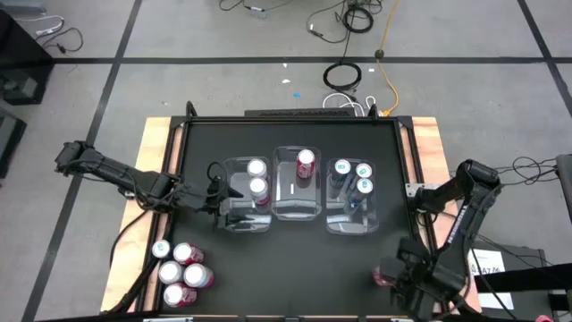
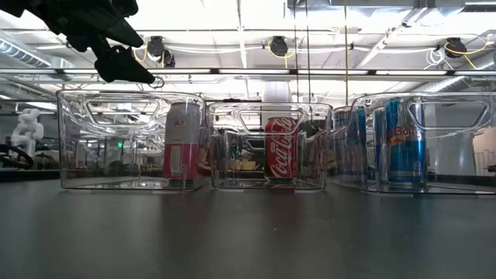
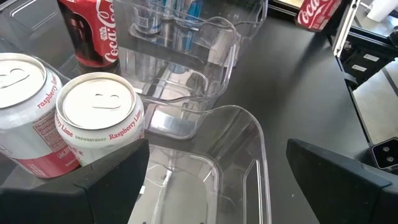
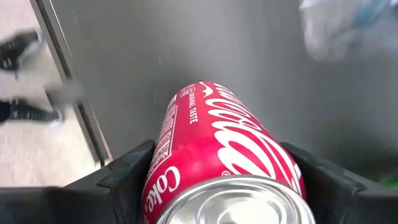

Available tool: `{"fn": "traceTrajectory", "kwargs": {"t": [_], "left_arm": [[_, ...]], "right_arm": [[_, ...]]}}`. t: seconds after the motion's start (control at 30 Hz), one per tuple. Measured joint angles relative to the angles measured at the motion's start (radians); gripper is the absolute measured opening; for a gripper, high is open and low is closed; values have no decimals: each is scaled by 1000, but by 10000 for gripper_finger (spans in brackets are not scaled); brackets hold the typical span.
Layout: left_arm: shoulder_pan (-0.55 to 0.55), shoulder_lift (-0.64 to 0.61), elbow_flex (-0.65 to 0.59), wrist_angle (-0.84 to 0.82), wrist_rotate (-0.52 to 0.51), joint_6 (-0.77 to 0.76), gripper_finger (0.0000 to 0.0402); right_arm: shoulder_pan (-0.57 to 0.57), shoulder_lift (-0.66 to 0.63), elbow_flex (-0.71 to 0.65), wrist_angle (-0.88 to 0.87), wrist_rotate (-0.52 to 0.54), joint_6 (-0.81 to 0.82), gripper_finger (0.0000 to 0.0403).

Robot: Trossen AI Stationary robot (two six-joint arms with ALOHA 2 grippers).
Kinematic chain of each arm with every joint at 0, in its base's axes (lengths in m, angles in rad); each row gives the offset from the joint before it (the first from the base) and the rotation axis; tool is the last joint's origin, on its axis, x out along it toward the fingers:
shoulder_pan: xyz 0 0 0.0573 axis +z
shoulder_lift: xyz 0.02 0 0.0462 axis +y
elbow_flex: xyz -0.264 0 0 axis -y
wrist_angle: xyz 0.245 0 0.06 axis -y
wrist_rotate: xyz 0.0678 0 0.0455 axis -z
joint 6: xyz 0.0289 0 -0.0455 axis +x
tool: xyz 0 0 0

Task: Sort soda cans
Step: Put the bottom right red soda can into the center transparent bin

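Bins of clear rectangular plastic, three in number, stand in a row across the middle of the black desk [image 1: 295,259]: the left bin [image 1: 245,207] holds two white-and-pink raspberry-lime cans [image 1: 257,179], the middle bin [image 1: 297,184] holds one red cola can [image 1: 306,164], and the right bin [image 1: 351,199] holds three blue-and-silver slim cans [image 1: 354,173]. Five more small cans with round silver tops [image 1: 181,274] huddle loose at the near left corner of the desk (one has a teal rim, the others look pink or red). The left tool [image 1: 217,197] hangs over the near end of the left bin with its fingers spread and nothing between them. The right tool [image 4: 217,186] sits near the desk's near right corner, clenched on a red cola can [image 4: 217,158] of its own.
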Motion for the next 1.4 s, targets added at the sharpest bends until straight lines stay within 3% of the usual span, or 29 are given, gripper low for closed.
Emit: {"fn": "traceTrajectory", "kwargs": {"t": [0.33, 0.63, 0.83, 1.1, 1.17, 1.4], "left_arm": [[0, 0, 0, 0, 0, 0, 386], [0, 0, 0, 0, 0, 1, 386], [0, 0, 0, -1, 0, 1, 386], [0, 0, 0, -1, 0, 2, 386], [0, 0, 0, -1, 0, 2, 386], [0, 0, 0, -1, 0, 2, 386]], "right_arm": [[-326, -2, 157, 7, 138, -375, 294], [-641, 16, 287, 223, 134, -781, 294], [-798, 200, 522, 199, 111, -989, 294], [-957, 543, 930, -148, 86, -1035, 294], [-989, 599, 982, -184, 61, -1036, 294], [-1077, 696, 972, -160, 12, -1051, 294]]}}
